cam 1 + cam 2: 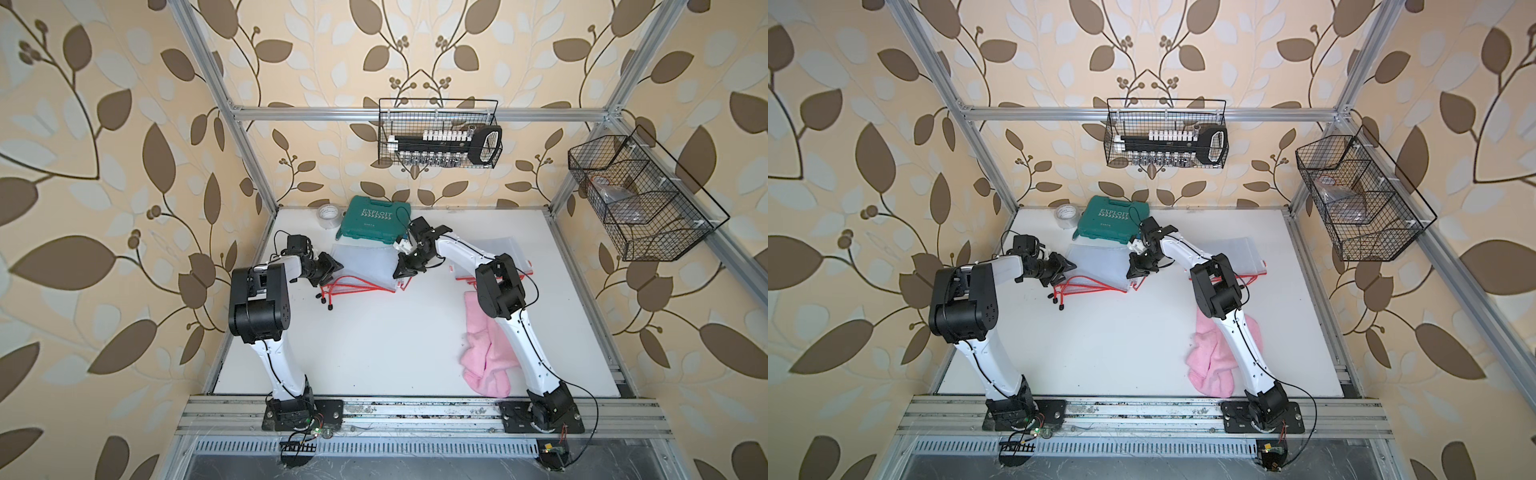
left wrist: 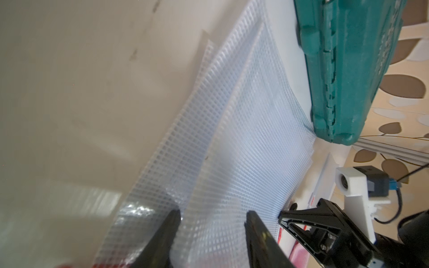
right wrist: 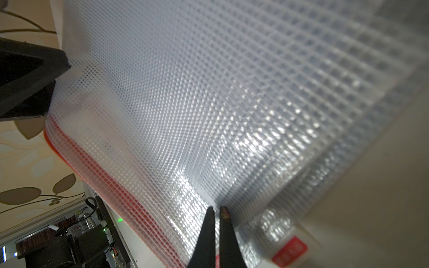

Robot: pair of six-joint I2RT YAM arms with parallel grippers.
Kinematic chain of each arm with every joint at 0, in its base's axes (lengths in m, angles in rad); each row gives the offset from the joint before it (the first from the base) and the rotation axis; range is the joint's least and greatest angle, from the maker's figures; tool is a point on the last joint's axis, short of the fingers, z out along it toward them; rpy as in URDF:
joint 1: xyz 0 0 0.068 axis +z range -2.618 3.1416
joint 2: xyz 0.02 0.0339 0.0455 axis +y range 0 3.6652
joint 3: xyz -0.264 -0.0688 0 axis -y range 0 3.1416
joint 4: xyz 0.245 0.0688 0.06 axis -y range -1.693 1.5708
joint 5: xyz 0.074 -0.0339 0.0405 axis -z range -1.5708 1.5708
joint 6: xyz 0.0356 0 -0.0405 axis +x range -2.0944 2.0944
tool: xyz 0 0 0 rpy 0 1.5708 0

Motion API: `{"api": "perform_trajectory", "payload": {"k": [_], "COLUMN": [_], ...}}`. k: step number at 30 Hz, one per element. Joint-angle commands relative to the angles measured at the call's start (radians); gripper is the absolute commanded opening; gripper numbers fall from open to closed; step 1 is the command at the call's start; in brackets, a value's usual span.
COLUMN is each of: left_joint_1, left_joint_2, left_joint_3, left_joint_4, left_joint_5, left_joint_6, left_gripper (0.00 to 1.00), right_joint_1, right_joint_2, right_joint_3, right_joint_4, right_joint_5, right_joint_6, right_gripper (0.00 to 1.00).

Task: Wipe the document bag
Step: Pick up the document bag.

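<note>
Two robot arms meet over a translucent mesh document bag point(image 1: 363, 266) at the far middle of the white table point(image 1: 374, 345). The bag lies on top of a small pile of similar bags with red zip edges point(image 1: 365, 289), its far edge just beside a green tool case point(image 1: 374, 222).

We find the left gripper point(image 1: 338, 266) at the pile's left edge. In the left wrist view its two black fingers point(image 2: 170, 229) stand well apart, with mesh sheet showing between them; we cannot tell whether they touch it.

The right gripper point(image 1: 401, 272) sits at the pile's near right corner. In the right wrist view its fingertips point(image 3: 209, 220) are drawn almost together, and the top sheet creases and rises from the spot where they meet. We read this as a pinch on the bag's edge.

A pink cloth point(image 1: 482, 353) lies crumpled at the near right of the table, partly under the right arm and well apart from the pile. A second bag point(image 1: 509, 249) lies flat to the right of the pile, behind that arm's elbow. A roll of clear tape point(image 1: 329, 216) sits at the far left, just beside the green case.

A black wire basket point(image 1: 384, 153) hangs on the far wall and holds a rack of sockets point(image 1: 440, 143). A larger basket point(image 1: 648, 245) hangs on the right wall; we cannot make out its contents.
</note>
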Motion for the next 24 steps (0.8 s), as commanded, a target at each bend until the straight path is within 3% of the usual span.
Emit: {"api": "perform_trajectory", "payload": {"k": [1,8,14,24], "left_joint_1": [-0.003,0.014,0.018,0.018], "left_joint_2": [-0.043,-0.086,-0.091,-0.182], "left_joint_3": [-0.036,-0.056,-0.030,-0.024], "left_joint_4": [0.107,0.187,0.101,-0.038], "left_joint_5": [0.123,0.179,0.136,0.049], "left_joint_6": [-0.081,-0.144,-0.101,-0.024], "left_gripper": [0.47,0.46,0.38,0.38], "right_joint_1": [0.012,0.008,0.007,0.004], "right_joint_2": [0.083,0.083,0.083,0.083], "right_joint_3": [-0.008,-0.009,-0.010,-0.011], "right_joint_4": [-0.032,-0.032,-0.030,-0.026], "right_joint_5": [0.059,0.053,0.051,0.045], "right_joint_6": [0.003,0.004,0.004,0.004], "right_gripper": [0.00,0.00,0.00,0.00]}}
